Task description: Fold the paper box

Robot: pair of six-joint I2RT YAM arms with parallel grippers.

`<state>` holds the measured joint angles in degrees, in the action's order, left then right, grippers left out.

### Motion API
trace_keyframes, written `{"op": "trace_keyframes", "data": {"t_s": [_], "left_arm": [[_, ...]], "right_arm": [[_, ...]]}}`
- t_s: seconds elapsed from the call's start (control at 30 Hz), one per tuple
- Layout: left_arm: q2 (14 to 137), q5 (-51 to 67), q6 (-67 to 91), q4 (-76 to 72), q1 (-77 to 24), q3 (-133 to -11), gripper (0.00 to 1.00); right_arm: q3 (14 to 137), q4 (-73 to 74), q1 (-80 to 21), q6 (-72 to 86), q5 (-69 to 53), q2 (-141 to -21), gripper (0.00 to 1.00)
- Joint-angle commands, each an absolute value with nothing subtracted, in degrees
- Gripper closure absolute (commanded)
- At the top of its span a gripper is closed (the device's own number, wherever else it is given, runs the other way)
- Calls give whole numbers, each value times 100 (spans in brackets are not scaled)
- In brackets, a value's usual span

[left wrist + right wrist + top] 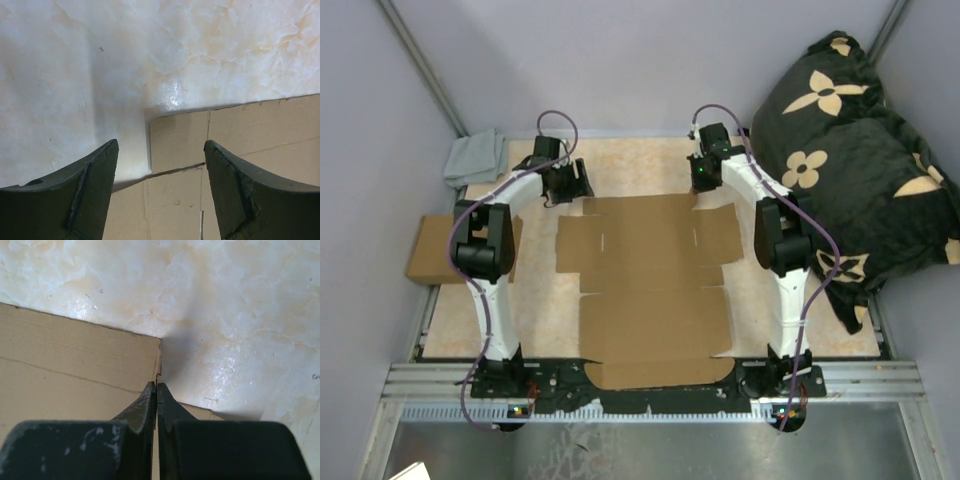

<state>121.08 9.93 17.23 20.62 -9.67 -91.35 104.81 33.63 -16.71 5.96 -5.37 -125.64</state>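
The paper box (650,290) lies unfolded and flat in the middle of the table, a brown die-cut sheet with side flaps and slits. My left gripper (568,185) hangs over its far left corner. In the left wrist view the left gripper (160,145) is open, with the corner of the paper box (180,140) between its fingers and below them. My right gripper (703,180) is at the far right corner. In the right wrist view the right gripper (156,385) is shut, its tips right at the side edge of the box's back panel (75,360).
A second flat brown cardboard box (430,250) lies at the table's left edge, under the left arm's elbow. A grey cloth (475,158) sits at the far left corner. A black flowered cushion (860,150) fills the right side. A metal rail (650,385) runs along the near edge.
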Motion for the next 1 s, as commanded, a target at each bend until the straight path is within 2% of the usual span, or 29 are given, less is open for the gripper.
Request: {"op": "trace_keyframes", "data": {"t_s": [0.0, 0.27, 0.63, 0.97], "left_arm": [[12314, 825, 1562, 2092, -1078, -9317, 25], [12600, 721, 1501, 2272, -1233, -9480, 28], [12480, 717, 1511, 2426, -1318, -9481, 50], [12138, 846, 1607, 2675, -1451, -9580, 55]], "right_arm": [[10767, 3436, -1714, 536, -701, -12488, 100], [10772, 3433, -1722, 600, -751, -12497, 100], [10746, 3405, -1730, 693, -734, -12525, 100], [10785, 3435, -1740, 845, -642, -12592, 100]]}}
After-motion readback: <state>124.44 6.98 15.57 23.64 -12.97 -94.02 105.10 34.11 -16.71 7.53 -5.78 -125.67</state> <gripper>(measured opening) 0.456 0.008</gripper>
